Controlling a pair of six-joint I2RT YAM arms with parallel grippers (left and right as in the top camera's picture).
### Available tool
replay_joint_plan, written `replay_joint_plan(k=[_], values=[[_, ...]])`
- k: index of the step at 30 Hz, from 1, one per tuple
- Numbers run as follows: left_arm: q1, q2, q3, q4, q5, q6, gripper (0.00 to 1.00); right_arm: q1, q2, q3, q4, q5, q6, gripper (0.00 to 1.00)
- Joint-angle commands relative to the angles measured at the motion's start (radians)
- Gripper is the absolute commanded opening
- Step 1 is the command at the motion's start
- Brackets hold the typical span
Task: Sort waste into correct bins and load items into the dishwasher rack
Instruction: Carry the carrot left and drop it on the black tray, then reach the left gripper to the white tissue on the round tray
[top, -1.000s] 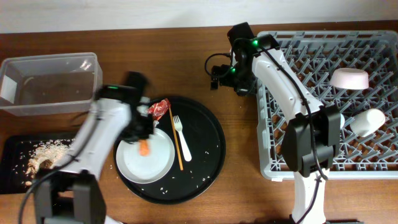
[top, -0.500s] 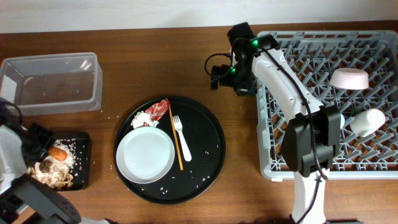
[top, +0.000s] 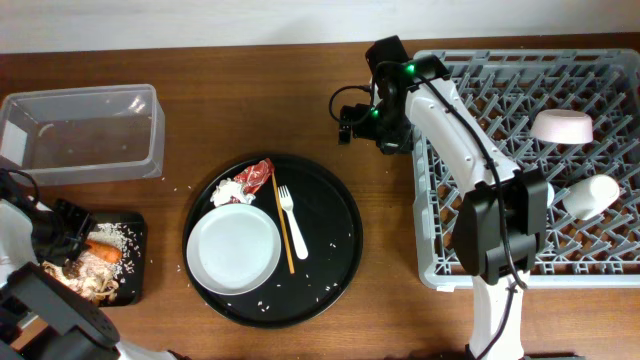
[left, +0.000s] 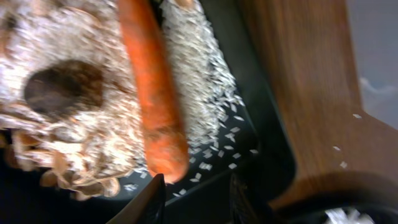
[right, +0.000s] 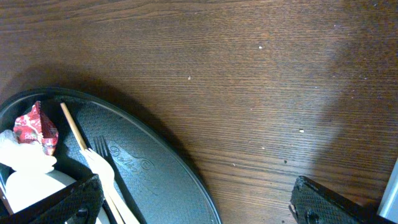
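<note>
Left gripper (left: 198, 202): jaws apart, empty; carrot (left: 152, 93) lay free in black tray (left: 261, 143). Risk: withdrawal could snag carrot tip, scatter crumbs (left: 93, 146). Right gripper (right: 199, 205): wide apart, empty.

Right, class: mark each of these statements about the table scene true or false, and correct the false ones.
1. The carrot lies in the shallow black tray. True.
2. The red wrapper is in the clear tub. False: it lies on the round black tray, beside the white plate.
3. The white plate stands in the dishwasher rack. False: it sits on the round black tray.
4. The fork and the wooden stick lie beside the white plate on the round black tray. True.
5. The right gripper grips the fork. False: it is open and holds nothing.
</note>
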Motion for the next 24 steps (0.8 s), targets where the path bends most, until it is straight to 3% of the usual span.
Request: replay_joint_plan(k=[1, 4, 9, 14, 16, 18, 20, 24], values=[[0.000, -0.084, 0.004, -0.025, 0.120, 0.027, 0.34, -0.004, 0.011, 0.012, 0.000, -0.004, 0.001, 0.99], [-0.050, -0.161, 0.004, -0.061, 0.149, 0.045, 0.33, -0.004, 0.011, 0.012, 0.000, -0.004, 0.001, 0.99], [-0.292, -0.243, 0.004, -0.122, 0.180, 0.044, 0.34, -0.004, 0.011, 0.012, 0.000, -0.004, 0.001, 0.99], [-0.574, -0.238, 0.003, -0.042, 0.214, 0.044, 0.75, -0.004, 0.011, 0.012, 0.000, -0.004, 0.001, 0.99], [-0.682, -0.225, 0.003, 0.019, 0.122, 0.016, 0.71, -0.004, 0.011, 0.012, 0.000, -0.004, 0.001, 0.99], [-0.756, -0.196, 0.003, 0.040, -0.039, -0.131, 0.70, -0.004, 0.011, 0.012, 0.000, -0.004, 0.001, 0.99], [-0.793, -0.150, 0.003, 0.094, -0.048, -0.148, 0.70, -0.004, 0.011, 0.012, 0.000, -0.004, 0.001, 0.99], [-0.814, -0.018, 0.003, 0.164, -0.053, -0.148, 0.61, -0.004, 0.011, 0.012, 0.000, -0.004, 0.001, 0.99]])
